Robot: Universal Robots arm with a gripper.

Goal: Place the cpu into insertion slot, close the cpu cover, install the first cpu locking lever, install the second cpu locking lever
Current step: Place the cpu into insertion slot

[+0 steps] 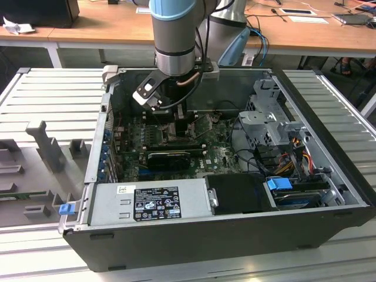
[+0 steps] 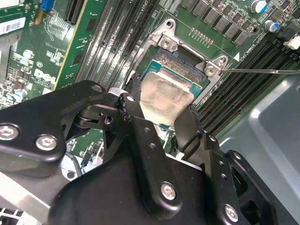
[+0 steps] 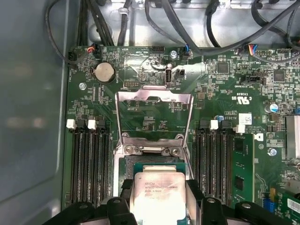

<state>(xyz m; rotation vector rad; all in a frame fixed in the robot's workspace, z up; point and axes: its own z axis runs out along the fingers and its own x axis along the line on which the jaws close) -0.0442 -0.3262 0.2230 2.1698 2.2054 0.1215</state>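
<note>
The gripper (image 2: 161,107) pinches the cpu (image 2: 164,93) by two edges over the insertion slot (image 2: 183,60), perhaps already resting in it. Memory slots (image 3: 89,159) flank both sides. Beyond, the first wrist view shows the cpu cover (image 3: 154,96) swung open. In the exterior view the arm (image 1: 173,29) hides the socket.

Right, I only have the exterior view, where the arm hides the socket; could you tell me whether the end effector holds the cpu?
Observer: Yes, in the first wrist view the end effector grips the cpu by two opposite edges.
Operator: Is it over the insertion slot?
Observer: Yes, in the second wrist view it is right over the insertion slot; whether it is seated, I cannot tell.
Operator: And the cpu cover, please?
Observer: The cpu cover stands raised open on its hinge.
</note>
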